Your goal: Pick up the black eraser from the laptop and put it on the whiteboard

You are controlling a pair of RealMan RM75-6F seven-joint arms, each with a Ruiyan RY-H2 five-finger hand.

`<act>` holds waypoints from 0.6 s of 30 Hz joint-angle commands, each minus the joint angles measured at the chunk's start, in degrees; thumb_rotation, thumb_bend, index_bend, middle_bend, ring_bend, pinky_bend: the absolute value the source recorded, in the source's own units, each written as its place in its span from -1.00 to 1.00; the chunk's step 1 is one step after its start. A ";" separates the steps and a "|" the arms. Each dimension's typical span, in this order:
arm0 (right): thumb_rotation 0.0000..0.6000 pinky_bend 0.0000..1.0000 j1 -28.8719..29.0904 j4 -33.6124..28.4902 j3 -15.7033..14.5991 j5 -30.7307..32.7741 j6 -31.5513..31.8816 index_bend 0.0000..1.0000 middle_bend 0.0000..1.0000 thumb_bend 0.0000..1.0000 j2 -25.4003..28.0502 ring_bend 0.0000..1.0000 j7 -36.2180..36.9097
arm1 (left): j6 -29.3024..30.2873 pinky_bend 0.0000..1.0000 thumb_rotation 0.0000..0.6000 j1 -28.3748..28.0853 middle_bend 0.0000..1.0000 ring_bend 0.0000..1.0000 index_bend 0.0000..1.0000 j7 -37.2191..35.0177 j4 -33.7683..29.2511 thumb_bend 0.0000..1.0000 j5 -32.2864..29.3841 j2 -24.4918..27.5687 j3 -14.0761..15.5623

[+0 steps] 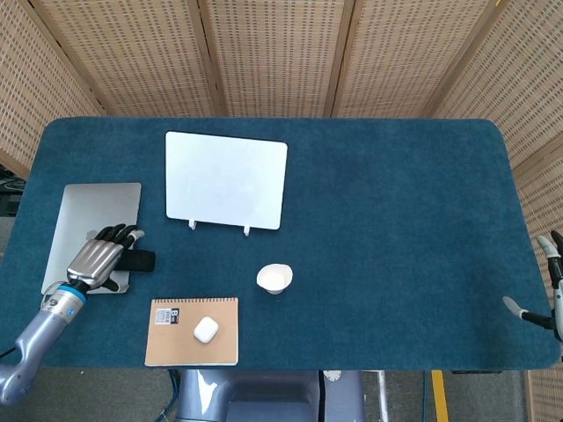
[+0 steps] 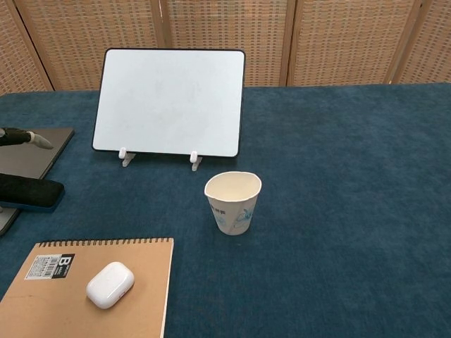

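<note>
The left hand [image 1: 98,259] hovered empty, fingers spread, over the black eraser [image 1: 136,261] on the laptop [image 1: 97,211]; likely light and firm, best gripped across its long sides.

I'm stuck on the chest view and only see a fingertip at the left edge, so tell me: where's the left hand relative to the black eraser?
Observer: The left hand is over the laptop, fingers above the left end of the black eraser.
Operator: Is the eraser fully on the laptop?
Observer: No, its right end overhangs the laptop's right edge.
Operator: And the right hand?
Observer: The right hand is at the right edge of the table, holding nothing.
</note>
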 commanded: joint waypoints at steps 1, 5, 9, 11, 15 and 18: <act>1.00 -1.00 0.00 0.08 0.03 0.07 -0.11 -1.00 -1.00 -1.00 0.07 -1.00 0.27 | -1.19 -0.75 1.00 -1.47 -0.71 -0.89 -0.70 2.46 2.00 -0.93 -2.41 -2.27 -0.11; 1.00 -1.00 0.00 0.15 0.06 0.13 -0.24 -1.00 -1.00 -1.00 0.14 -1.00 0.57 | -1.47 -0.65 1.00 -2.21 -0.64 -0.75 -0.63 4.19 3.13 -0.91 -3.95 -3.83 0.14; 1.00 -1.00 0.02 0.22 0.03 0.10 -0.35 -1.00 -1.00 -1.00 0.13 -1.00 0.68 | -0.89 -0.57 1.00 -2.72 -0.54 -0.66 -0.54 5.99 4.28 -0.90 -5.35 -5.32 0.23; 1.00 -1.00 0.03 0.23 0.02 0.10 -0.40 -1.00 -1.00 -1.00 0.14 -1.00 0.77 | -0.37 -0.49 1.00 -2.84 -0.47 -0.59 -0.49 6.81 4.88 -0.90 -6.09 -6.05 0.21; 1.00 -1.00 0.06 0.31 0.06 0.15 -0.50 -1.00 -1.00 -1.00 0.14 -1.00 0.96 | 0.33 -0.40 1.00 -3.03 -0.36 -0.47 -0.41 8.49 5.76 -0.89 -7.64 -6.95 0.41; 1.00 -1.00 0.13 0.36 0.05 0.11 -0.64 -1.00 -1.00 -1.00 0.11 -1.00 0.94 | 0.73 -0.34 1.00 -3.12 -0.31 -0.40 -0.36 9.70 6.21 -0.88 -8.92 -7.49 0.57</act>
